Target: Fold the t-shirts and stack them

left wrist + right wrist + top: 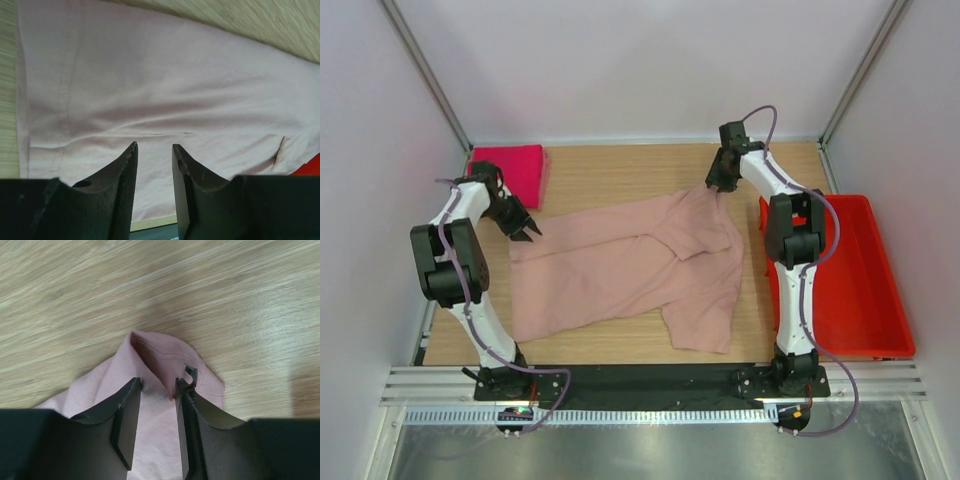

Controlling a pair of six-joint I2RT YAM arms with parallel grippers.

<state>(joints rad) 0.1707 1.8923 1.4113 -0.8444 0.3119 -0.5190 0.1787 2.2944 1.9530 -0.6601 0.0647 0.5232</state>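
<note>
The pale pink shirt (pixel 162 352) lies on the wooden table (pixel 100 290). Its edge is bunched up into a small bump, with a fold and a seam running along it. The right gripper (pixel 159 387) sits right over this bump. Its two black fingers (pixel 122 417) stand apart, and pink cloth shows in the gap. One fingertip touches the folded edge.

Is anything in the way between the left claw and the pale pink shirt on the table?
Nothing visible is. The left gripper hangs at the pale pink shirt's left edge with its jaws open, and its own camera shows only bare cloth under them. The red bin stands far off on the right of the table.
</note>
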